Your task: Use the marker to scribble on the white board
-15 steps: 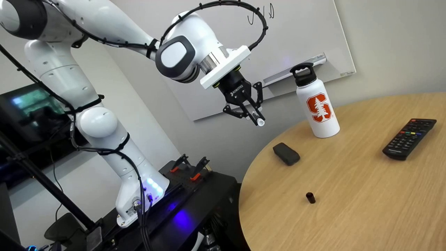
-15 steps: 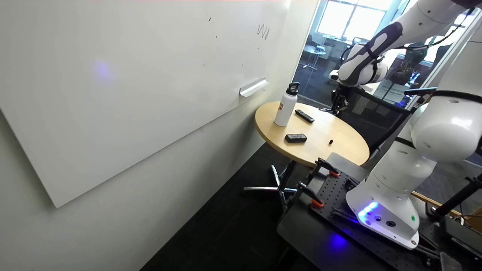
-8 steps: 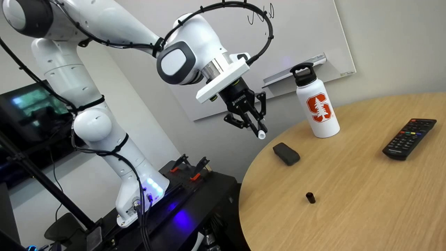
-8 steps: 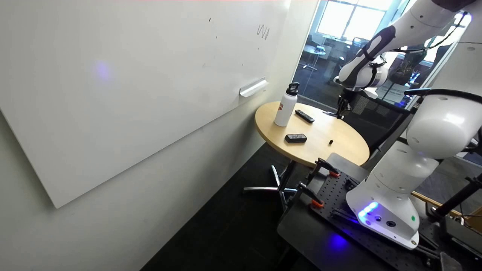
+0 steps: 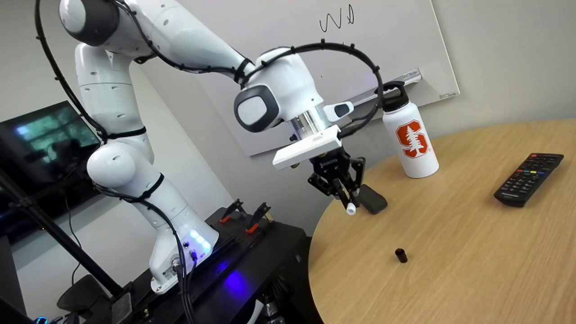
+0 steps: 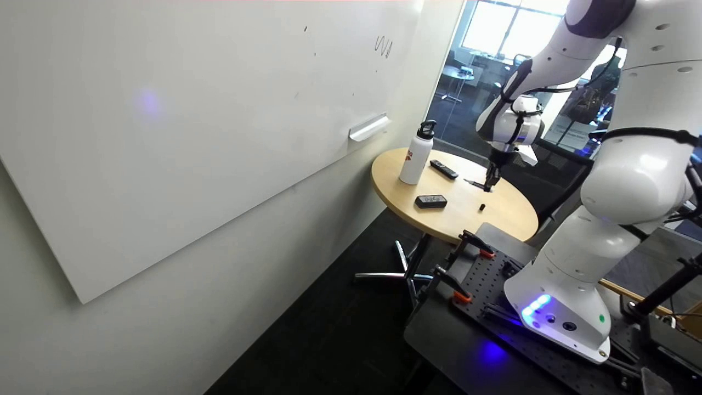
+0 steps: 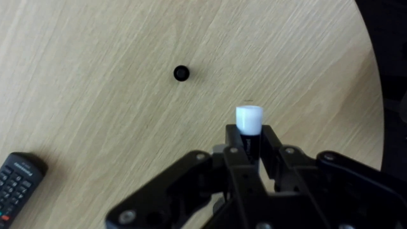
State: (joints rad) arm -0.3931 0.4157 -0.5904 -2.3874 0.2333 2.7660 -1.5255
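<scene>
My gripper (image 7: 249, 129) is shut on the marker (image 7: 249, 117); the marker's white end and black-labelled barrel show between the fingers in the wrist view. In an exterior view the same white end (image 5: 351, 209) sticks out past the fingertips, and the gripper (image 6: 488, 185) hangs over the round table in the view from elsewhere, with a thin dark length of the marker (image 6: 475, 184) pointing off to one side. The white board (image 5: 400, 40) hangs on the wall behind, apart from the marker. It carries some black scrawled strokes (image 5: 336, 20), also seen on the white board (image 6: 219, 142) from outside.
On the wooden table (image 5: 459, 270) stand a white bottle (image 5: 411, 141) with black lid, a black remote (image 5: 528, 179), a black block (image 5: 371, 199) partly behind the gripper, and a small black cap (image 7: 181, 73). A ledge (image 6: 370, 127) juts from the board.
The arm has come down, lower over the table, carrying the marker with it. In an exterior view it has also shifted right, uncovering the strokes on the board. The grip is unchanged.
</scene>
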